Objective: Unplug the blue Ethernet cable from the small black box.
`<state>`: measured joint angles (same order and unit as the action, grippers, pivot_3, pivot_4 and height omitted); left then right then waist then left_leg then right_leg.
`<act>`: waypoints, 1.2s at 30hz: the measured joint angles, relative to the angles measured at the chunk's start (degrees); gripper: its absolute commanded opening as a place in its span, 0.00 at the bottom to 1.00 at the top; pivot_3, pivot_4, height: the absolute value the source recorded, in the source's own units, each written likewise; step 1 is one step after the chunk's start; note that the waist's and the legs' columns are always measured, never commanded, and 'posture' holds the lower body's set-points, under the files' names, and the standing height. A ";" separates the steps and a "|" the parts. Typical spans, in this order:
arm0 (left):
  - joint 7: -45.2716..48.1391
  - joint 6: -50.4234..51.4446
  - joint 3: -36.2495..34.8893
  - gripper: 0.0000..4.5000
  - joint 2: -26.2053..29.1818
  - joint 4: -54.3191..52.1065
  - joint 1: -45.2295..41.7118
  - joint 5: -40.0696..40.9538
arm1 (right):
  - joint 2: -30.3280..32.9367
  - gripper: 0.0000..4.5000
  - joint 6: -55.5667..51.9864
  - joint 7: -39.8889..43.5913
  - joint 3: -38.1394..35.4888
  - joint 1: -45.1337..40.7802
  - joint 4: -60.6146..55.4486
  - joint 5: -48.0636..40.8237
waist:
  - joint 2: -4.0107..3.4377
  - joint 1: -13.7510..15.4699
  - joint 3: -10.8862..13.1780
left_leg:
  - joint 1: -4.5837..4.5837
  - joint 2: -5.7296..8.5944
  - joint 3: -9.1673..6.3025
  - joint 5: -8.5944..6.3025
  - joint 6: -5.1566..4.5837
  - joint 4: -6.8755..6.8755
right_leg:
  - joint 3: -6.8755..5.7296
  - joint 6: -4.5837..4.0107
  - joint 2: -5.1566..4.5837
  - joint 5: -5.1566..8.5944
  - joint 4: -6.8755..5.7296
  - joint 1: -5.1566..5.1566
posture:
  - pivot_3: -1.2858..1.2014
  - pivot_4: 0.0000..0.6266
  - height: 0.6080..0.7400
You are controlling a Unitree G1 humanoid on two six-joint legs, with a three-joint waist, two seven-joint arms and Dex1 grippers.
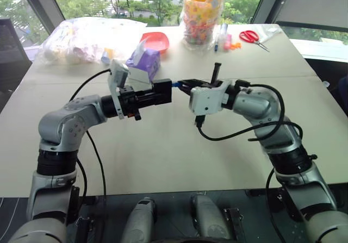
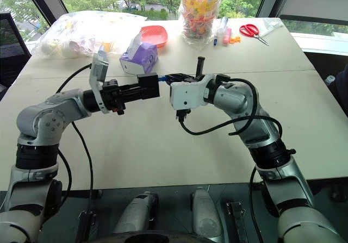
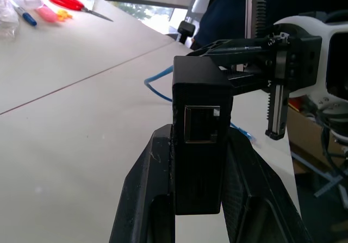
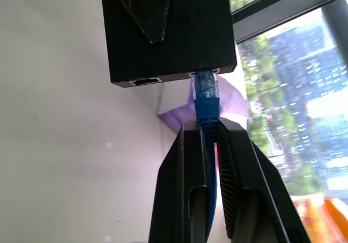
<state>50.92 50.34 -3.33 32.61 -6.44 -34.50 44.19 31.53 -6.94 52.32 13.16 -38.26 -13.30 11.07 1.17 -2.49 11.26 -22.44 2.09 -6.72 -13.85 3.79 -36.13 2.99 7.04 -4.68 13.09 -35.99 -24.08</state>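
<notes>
Presently: small black box (image 3: 198, 145) clamped by left gripper (image 1: 161, 94) as anchor, right gripper (image 4: 209, 139) directly opposite pinching blue Ethernet cable (image 4: 205, 93) behind its seated plug, for pulling.

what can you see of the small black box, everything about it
The small black box is matte, squarish plastic, held above the table between the shut left gripper. One side shows an empty port; another has two, and the blue Ethernet cable is still plugged into one. The right gripper pinches that cable just behind its plug.
</notes>
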 measured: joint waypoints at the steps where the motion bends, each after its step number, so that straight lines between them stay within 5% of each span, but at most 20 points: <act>1: 0.86 0.02 0.23 0.11 0.66 0.07 0.07 -0.03 | 0.00 0.24 -5.27 2.45 -0.83 -0.02 -1.83 -4.00 | 0.00 0.00 0.00 | -0.01 0.00 -0.01 0.00 0.00 0.00 | 0.00 0.00 0.00 0.00 0.00 0.00 | 0.52 0.24 1.00; 8: 11.57 0.73 0.50 0.11 9.75 -1.22 0.87 1.05 | 0.53 0.99 -47.47 11.33 -9.30 -7.57 -5.82 -32.68 | -0.01 -0.05 0.02 | 0.00 -0.03 -0.02 0.00 -0.01 -0.01 | -0.01 -0.13 0.01 0.05 -0.01 -0.01 | 0.52 0.24 1.00; 12: 16.08 0.65 0.63 0.11 11.53 -1.80 1.12 1.49 | -0.87 0.99 -59.37 10.08 -12.57 -11.69 -1.18 -40.99 | 0.01 0.14 0.00 | -0.01 -0.03 -0.02 -0.01 -0.02 0.02 | -0.05 -0.24 0.00 0.13 0.05 0.02 | 0.52 0.24 1.00; 21: 17.67 0.35 1.00 0.11 11.56 -2.25 0.49 1.46 | -1.84 0.99 -64.16 6.35 -11.32 -12.47 1.13 -47.38 | 0.01 -0.04 0.01 | -0.08 -0.03 -0.01 -0.01 -0.03 0.03 | -0.05 -0.06 0.01 0.04 0.05 -0.07 | 0.52 0.24 1.00; 24: 17.66 0.27 1.12 0.11 11.18 -2.25 0.47 1.43 | -1.84 0.79 -64.31 5.77 -11.12 -12.48 1.12 -48.66 | 0.01 -0.06 0.01 | -0.08 -0.03 -0.01 -0.01 -0.03 0.03 | -0.05 -0.06 0.01 0.04 0.04 -0.08 | 0.52 0.24 1.00; 27: 17.62 0.07 1.48 0.11 10.85 -2.24 0.48 1.37 | -1.84 0.48 -64.32 4.98 -10.87 -12.48 0.96 -49.91 | 0.01 -0.05 0.01 | -0.08 -0.03 0.00 -0.02 -0.03 0.03 | -0.05 -0.06 0.00 0.04 0.05 -0.08 | 0.52 0.24 1.00; 36: 17.65 -0.42 1.93 0.11 10.62 -2.25 0.63 1.33 | -2.00 0.48 -65.15 2.39 -9.16 -12.49 0.59 -52.47 | 0.01 -0.05 0.01 | -0.08 -0.03 -0.01 -0.02 -0.03 0.03 | -0.05 -0.06 0.00 0.04 0.04 -0.08 | 0.52 0.24 1.00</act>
<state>68.57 49.92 -1.40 43.23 -8.69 -33.86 45.52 29.54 -72.09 54.71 4.01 -50.75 -12.72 -41.40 1.18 -2.53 11.27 -22.52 2.06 -6.72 -13.86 3.76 -36.10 2.95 6.99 -4.67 13.12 -35.94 -24.16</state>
